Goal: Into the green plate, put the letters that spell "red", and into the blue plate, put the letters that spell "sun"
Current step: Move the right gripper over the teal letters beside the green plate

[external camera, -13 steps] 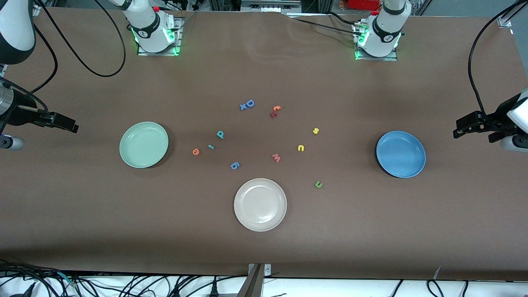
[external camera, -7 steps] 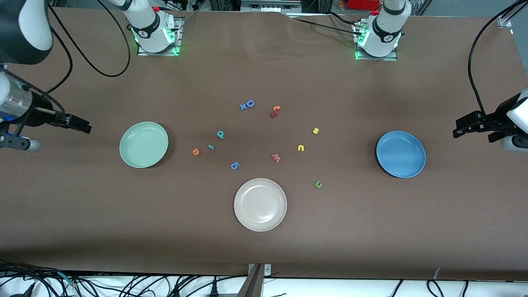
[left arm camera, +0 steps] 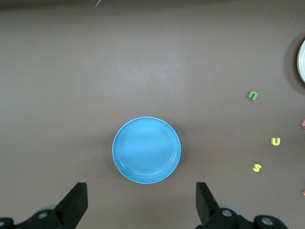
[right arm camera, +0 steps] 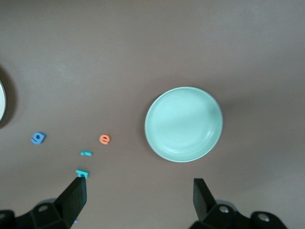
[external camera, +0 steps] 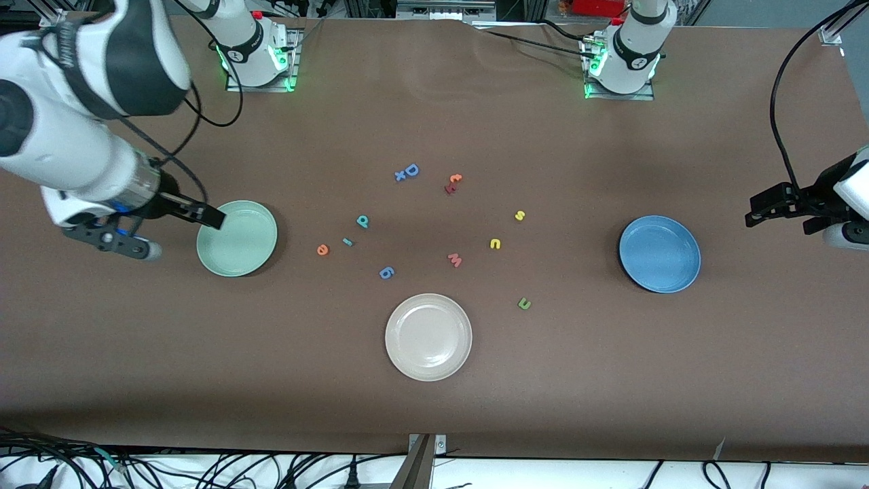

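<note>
I see the right pincer (external camera: 216, 219) spread wide over the green plate's (external camera: 237, 238) rim; nothing held. Left pincer (external camera: 752, 219) waits agape near the blue plate (external camera: 659, 254); letters lie loose on the counter (external camera: 434, 407).

cream plate (left arm camera: 302, 62) cut off, teal letter (right arm camera: 82, 173) part-hidden

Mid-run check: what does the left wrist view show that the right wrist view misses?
Only the left wrist view: the blue plate, the green u, the yellow u and the yellow s. Only the right wrist view: the green plate, the orange e, the teal letters and a blue g. Both: brown table, the cream plate's edge, and open jaws with nothing between them.
</note>
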You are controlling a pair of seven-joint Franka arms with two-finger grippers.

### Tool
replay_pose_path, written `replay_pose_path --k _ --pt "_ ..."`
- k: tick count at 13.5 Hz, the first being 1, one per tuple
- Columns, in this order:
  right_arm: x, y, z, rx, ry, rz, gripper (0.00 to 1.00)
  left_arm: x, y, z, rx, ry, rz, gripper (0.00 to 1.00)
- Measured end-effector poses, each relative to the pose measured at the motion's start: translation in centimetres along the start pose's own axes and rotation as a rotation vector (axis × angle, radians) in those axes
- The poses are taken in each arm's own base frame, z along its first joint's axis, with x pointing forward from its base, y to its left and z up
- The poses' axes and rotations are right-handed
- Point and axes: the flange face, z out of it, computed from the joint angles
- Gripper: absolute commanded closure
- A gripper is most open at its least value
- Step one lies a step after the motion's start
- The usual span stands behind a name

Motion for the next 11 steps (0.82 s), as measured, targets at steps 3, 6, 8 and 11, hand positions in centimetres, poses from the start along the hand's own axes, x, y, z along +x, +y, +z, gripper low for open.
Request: replay_pose_path --k 3,6,8,11 --pt "-2.8 -5.9 3.1 -0.03 -0.02 0.07 0.01 0.0 0.0 0.0 0.0 0.0 0.0 0.0" --pt "-5.7 -11.6 8.1 -0.016 -0.043 0.115 0.01 0.0 0.0 0.0 0.0 -0.001 0.0 0.0" --pt "-7.3 -13.9 11.6 -0.01 -0.027 0.149 0.01 0.0 0.0 0.0 -0.001 -0.001 0.0 0.0" --pt "-9.6 -14.9 16.6 -0.01 -0.012 0.176 0.01 -0.1 0.0 0.1 -0.002 -0.006 0.0 0.0"
